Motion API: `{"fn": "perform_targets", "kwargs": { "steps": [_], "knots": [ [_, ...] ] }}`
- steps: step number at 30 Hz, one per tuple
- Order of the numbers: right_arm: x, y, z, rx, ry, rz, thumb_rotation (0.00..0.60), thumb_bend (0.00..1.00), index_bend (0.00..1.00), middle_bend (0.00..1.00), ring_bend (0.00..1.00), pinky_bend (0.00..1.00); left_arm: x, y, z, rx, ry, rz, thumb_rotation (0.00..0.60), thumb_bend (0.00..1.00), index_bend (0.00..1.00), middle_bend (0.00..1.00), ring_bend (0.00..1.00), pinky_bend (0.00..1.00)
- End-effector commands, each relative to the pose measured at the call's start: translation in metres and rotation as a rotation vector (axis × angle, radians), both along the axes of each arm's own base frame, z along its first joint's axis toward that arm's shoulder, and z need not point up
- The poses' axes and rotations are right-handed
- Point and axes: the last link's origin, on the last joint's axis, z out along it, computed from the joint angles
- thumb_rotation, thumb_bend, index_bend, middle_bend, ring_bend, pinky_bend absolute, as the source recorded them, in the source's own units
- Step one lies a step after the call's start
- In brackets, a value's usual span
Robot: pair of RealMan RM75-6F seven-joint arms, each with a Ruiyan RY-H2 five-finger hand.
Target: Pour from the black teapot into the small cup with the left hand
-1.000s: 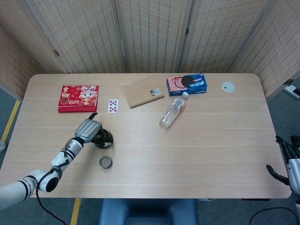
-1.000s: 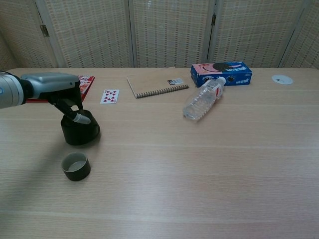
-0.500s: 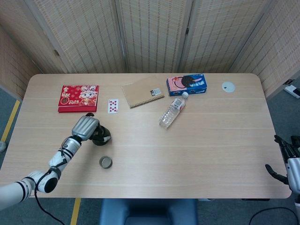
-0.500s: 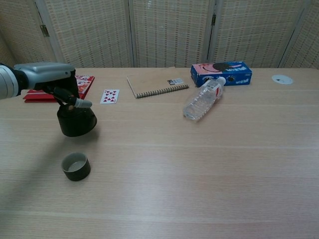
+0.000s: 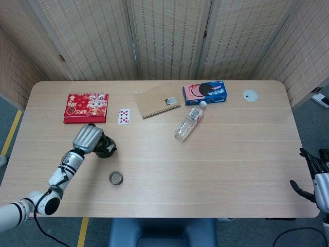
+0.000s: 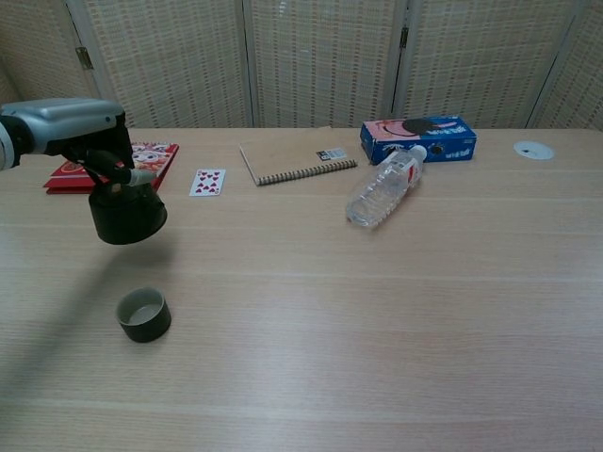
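Note:
My left hand (image 5: 86, 138) (image 6: 71, 129) grips the black teapot (image 5: 106, 146) (image 6: 126, 214) from above and holds it in the air, clear of the table. The small cup (image 5: 116, 178) (image 6: 143, 314), dark with a pale inside, stands upright on the table below and a little nearer the front edge than the teapot. My right hand (image 5: 314, 172) shows only at the far right edge of the head view, off the table, fingers spread and holding nothing.
A red booklet (image 5: 86, 107), a playing card (image 5: 124, 116), a spiral notebook (image 5: 157, 101), a blue cookie box (image 5: 204, 92), a lying water bottle (image 5: 189, 121) and a small white disc (image 5: 250, 94) sit along the table's far half.
My left hand has lifted the teapot off the table and carried it up and to the left. The cup has not moved.

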Motion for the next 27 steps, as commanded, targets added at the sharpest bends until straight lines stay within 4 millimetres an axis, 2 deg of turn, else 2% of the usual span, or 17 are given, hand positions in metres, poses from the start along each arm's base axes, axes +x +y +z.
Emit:
{"fn": "perform_targets", "kwargs": {
  "steps": [1, 12, 16, 27],
  "knots": [
    [0.000, 0.000, 0.000, 0.001, -0.001, 0.001, 0.600, 0.24, 0.09, 0.26, 0.27, 0.03, -0.001, -0.002, 0.003, 0.009, 0.006, -0.005, 0.412, 0.39, 1.00, 1.00, 0.97, 0.37],
    [-0.002, 0.000, -0.001, 0.007, -0.006, 0.001, 0.600, 0.24, 0.09, 0.26, 0.27, 0.03, -0.003, -0.008, 0.009, 0.025, 0.020, -0.003, 0.424, 0.41, 1.00, 1.00, 0.98, 0.44],
    [-0.002, 0.001, -0.001, 0.007, -0.005, -0.002, 0.600, 0.24, 0.09, 0.26, 0.27, 0.03, -0.003, -0.009, 0.009, 0.026, 0.028, -0.007, 0.462, 0.44, 1.00, 1.00, 0.98, 0.47],
    [-0.001, 0.002, 0.000, 0.006, -0.007, -0.004, 0.600, 0.24, 0.09, 0.26, 0.27, 0.03, -0.001, -0.019, 0.013, 0.030, 0.040, -0.032, 0.517, 0.47, 1.00, 1.00, 0.99, 0.51]
  ]
}}
